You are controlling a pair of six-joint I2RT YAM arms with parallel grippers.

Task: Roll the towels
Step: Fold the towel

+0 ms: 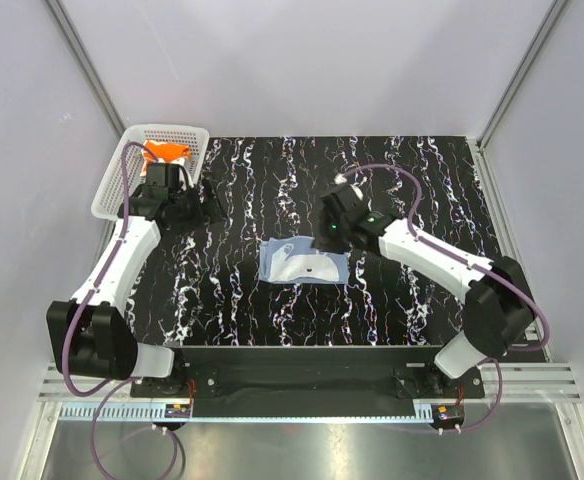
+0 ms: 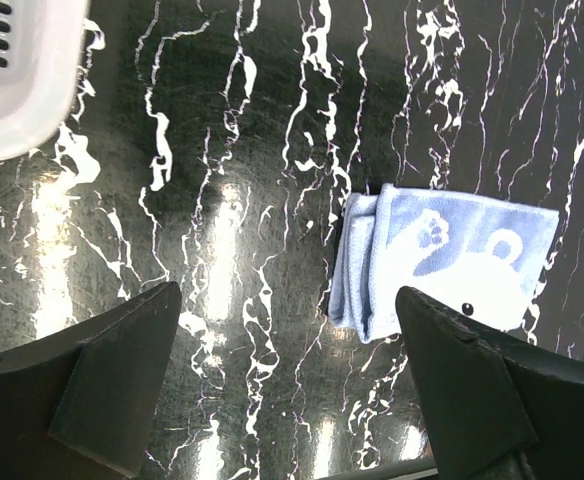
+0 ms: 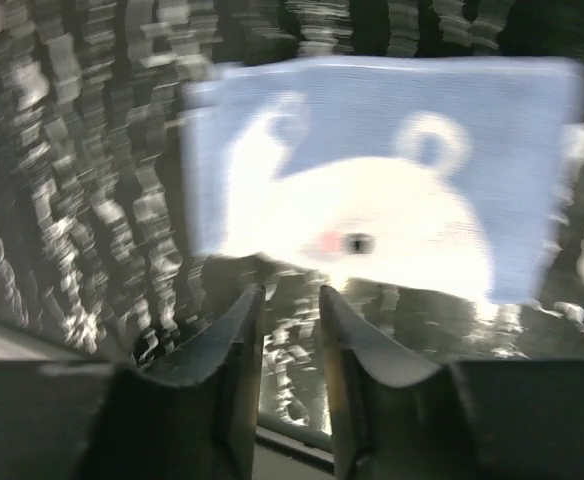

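Nearest to us, in the middle of the black, white-veined bench (image 1: pixel 412 180), lies the light blue cloth towel with a white bear print (image 1: pixel 304 262). It rests flat, and the left wrist view shows one end folded over in layers. Nothing grips it.

The right gripper (image 3: pixel 290 292) sits at the towel's right side. Its fingers (image 3: pixel 244 330) stand a little apart with only the bench showing between them. Their tips are well above the towel. The right wrist view is blurred, but they do not touch the surface.

Farther back and to the left, the left gripper (image 2: pixel 287 300) is over the bench, well apart from the blue towel. Its fingers are spread wide with nothing between them.

Just beside it, at the far left corner, stands the white plastic mesh basket (image 1: pixel 110 180). Inside it, at its far end, lies the bright orange cloth towel (image 1: pixel 165 151), bunched up.
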